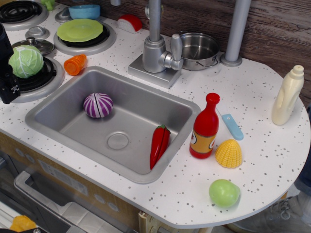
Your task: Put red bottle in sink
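Glossy red plastic ketchup bottle (205,127): upright on speckled white worktop (262,160), just right of grey metal sink (58,109), beside yellow corn piece (229,153).
Sink contents: red chili pepper (159,144), purple onion (98,105).
Tool (7,77): dark, far left; jaw state cannot be told.
Advice: grip body below neck, lift clear, lower away from pepper.

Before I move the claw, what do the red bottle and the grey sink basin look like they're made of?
The glossy red ketchup bottle with the yellow-orange label looks like moulded plastic: bright highlights run along its body and its rounded cap. The large rectangular grey sink basin looks like brushed metal, with a dull, soft sheen, though silver-painted plastic can't be ruled out. The claw's state cannot be judged here.
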{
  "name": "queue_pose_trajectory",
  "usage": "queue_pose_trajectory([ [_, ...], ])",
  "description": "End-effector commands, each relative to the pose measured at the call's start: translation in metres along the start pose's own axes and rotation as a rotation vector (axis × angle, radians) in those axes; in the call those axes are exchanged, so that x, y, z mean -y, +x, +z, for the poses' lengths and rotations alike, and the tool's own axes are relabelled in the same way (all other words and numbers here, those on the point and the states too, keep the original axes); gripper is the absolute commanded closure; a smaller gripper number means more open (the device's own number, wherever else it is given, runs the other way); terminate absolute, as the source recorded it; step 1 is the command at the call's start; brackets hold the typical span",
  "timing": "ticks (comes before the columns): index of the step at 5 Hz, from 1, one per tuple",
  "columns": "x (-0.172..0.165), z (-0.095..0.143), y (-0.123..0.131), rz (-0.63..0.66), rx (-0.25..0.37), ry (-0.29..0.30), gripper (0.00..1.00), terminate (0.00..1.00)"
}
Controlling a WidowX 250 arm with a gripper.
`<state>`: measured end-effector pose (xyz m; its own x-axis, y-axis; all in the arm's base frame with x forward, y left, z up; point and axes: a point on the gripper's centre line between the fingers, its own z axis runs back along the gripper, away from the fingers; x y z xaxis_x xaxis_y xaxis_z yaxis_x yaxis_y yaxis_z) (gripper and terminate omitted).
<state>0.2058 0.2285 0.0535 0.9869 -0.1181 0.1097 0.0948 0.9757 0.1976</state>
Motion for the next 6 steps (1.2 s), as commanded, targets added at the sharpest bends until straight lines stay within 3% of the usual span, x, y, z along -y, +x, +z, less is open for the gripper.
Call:
queue_pose_trajectory([
  [1, 0.0, 0.0, 0.0, 0.0, 0.0, 0.0, 0.0, 0.0],
  [2, 0.017, 0.036, 0.024, -0.016, -0.056, -0.027, 0.0, 0.0],
  [3, 0.04, 0.084, 0.046, -0.007, -0.094, 0.005, 0.0, 0.0],
  [4, 0.08, 0.124, 0.068, 0.04, -0.118, -0.004, 0.0, 0.0],
  [5, 0.124, 0.15, 0.086, 0.094, -0.129, 0.01, 0.0, 0.0],
  [6, 0.17, 0.163, 0.096, 0.146, -0.124, -0.027, 0.0, 0.0],
])
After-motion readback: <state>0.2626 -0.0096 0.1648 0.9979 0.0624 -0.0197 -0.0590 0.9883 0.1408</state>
